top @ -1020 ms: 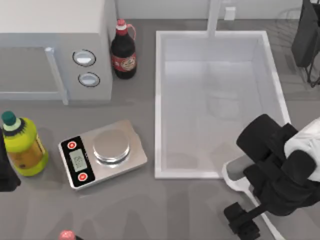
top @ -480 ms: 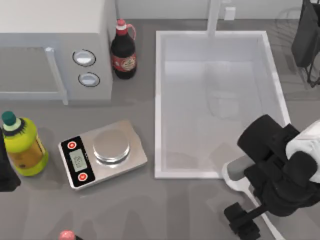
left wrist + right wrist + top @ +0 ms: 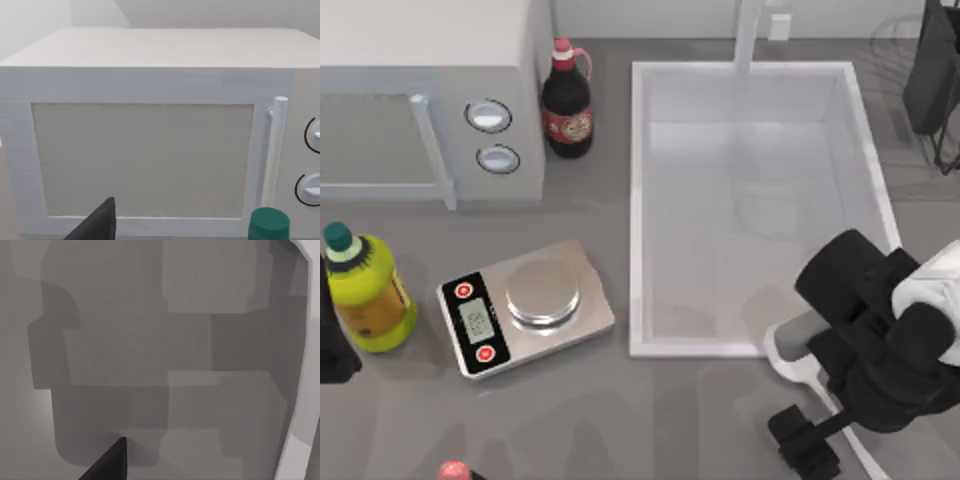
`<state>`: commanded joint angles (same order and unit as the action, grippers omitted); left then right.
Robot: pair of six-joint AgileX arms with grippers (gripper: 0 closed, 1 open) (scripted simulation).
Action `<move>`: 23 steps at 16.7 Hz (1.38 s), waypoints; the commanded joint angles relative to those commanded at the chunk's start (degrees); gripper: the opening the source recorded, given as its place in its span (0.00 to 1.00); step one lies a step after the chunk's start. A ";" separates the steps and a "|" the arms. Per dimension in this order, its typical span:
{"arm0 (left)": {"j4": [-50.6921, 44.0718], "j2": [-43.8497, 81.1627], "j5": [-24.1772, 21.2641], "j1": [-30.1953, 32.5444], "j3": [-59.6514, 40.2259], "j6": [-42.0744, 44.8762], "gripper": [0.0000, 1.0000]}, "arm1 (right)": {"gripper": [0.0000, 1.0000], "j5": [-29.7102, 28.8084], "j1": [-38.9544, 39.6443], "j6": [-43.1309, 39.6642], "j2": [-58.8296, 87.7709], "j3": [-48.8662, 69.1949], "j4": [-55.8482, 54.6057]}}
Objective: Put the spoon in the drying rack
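Nothing is shifting between recent frames: the right hand [image 3: 805, 445] is hovering beside the spoon [image 3: 790, 358] on the counter [image 3: 670, 420]. Its finger state cannot be told. Transfer to the drying rack [image 3: 905, 40] is not yet beginning.

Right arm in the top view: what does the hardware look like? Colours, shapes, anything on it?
The right arm is made of chunky matte black housings with rounded, blocky shapes, plus a glossy white link section near the frame's right edge. A slimmer black piece sticks out toward the bottom edge. No cables or markings visible. The left arm is a plain black form at the left edge.
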<state>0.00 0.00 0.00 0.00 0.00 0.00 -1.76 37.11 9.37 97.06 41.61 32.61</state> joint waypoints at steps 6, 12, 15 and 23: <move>0.00 0.00 0.00 0.00 0.00 0.00 1.00 | 0.00 0.00 0.00 0.00 0.00 0.00 0.00; 0.00 0.00 0.00 0.00 0.00 0.00 1.00 | 0.00 1.11 0.20 -0.15 -3.69 1.71 3.36; 0.00 0.00 0.00 0.00 0.00 0.00 1.00 | 0.00 1.05 0.46 -0.21 -4.05 5.56 7.30; 0.00 0.00 0.00 0.00 0.00 0.00 1.00 | 0.00 1.01 0.25 -0.53 -9.07 28.71 38.19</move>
<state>0.00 0.00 0.00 0.00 0.00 0.00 -0.75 37.36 8.83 87.98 70.32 70.80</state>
